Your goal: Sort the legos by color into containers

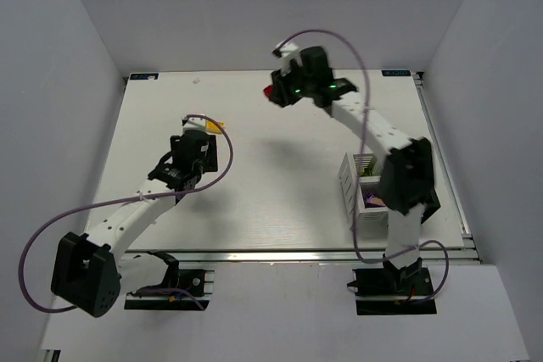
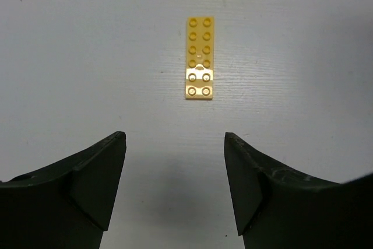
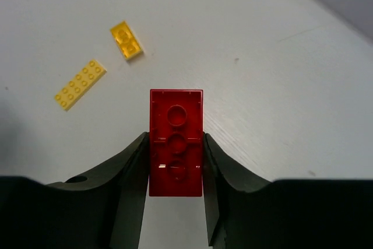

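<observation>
The red brick point(image 3: 176, 109), which looks light, stiff and slick, is clamped by its long sides in the right gripper point(image 3: 175, 139), far from the containers point(image 1: 349, 192); the left gripper point(image 2: 173, 138) hangs open before the thin yellow plate point(image 2: 199, 58) lying on the table point(image 2: 70, 56), best pinched across its width

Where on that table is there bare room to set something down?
Bare: the middle of the table, between the left arm and the containers, and the far left corner. Crowded: the yellow legos at the left end effector, and at the containers under the right arm.
</observation>
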Controlling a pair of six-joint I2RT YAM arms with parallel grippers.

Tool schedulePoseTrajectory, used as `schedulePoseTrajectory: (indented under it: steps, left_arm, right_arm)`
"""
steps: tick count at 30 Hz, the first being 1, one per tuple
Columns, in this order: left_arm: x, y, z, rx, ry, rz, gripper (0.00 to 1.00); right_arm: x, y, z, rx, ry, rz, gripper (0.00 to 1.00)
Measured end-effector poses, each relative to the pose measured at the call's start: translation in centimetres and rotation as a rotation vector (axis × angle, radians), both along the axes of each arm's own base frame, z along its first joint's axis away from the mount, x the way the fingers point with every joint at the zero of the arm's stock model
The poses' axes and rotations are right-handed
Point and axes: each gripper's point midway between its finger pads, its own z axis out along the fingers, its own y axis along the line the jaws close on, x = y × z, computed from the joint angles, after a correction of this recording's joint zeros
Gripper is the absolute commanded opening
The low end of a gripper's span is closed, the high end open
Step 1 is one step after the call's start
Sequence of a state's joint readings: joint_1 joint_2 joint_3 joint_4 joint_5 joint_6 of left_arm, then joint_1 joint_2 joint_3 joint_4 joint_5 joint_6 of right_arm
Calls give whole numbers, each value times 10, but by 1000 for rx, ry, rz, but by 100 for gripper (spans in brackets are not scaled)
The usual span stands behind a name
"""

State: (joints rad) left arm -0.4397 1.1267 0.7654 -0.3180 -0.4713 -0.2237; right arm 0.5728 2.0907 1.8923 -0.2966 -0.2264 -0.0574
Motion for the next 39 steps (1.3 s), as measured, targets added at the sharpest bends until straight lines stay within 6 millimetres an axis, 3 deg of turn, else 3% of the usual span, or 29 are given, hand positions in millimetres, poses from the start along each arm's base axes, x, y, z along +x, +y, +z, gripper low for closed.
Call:
schedulePoseTrajectory:
  steps: [3, 5, 7, 8, 10, 14, 18, 27, 39]
  left_arm:
    - [1, -3, -18, 9, 78, -3, 88]
    - [3, -5, -27, 5, 119, 2, 95]
    - [6, -6, -34, -2, 152, 11, 96]
    - [8, -7, -37, -7, 167, 15, 97]
    - [9, -6, -44, -15, 195, 24, 97]
    - [7, -7, -49, -33, 224, 25, 97]
    - [6, -10, -45, -52, 216, 12, 97]
    - [6, -13, -30, -79, 178, -3, 98]
    - [5, -16, -31, -88, 184, -16, 98]
  right_arm:
    - [-20, -57, 104, 76, -162, -16, 0]
    - [-34, -105, 160, 102, -275, -81, 0]
    - [-52, -152, 189, 103, -345, -162, 0]
    - [-61, -175, 191, 93, -360, -205, 0]
    - [-81, -221, 172, 44, -330, -301, 0]
    - [-104, -285, 114, -64, -178, -447, 0]
    - [-125, -324, 68, -141, -40, -534, 0]
    - [-161, -363, 1, -246, 146, -589, 0]
    - [-178, -385, -26, -300, 215, -612, 0]
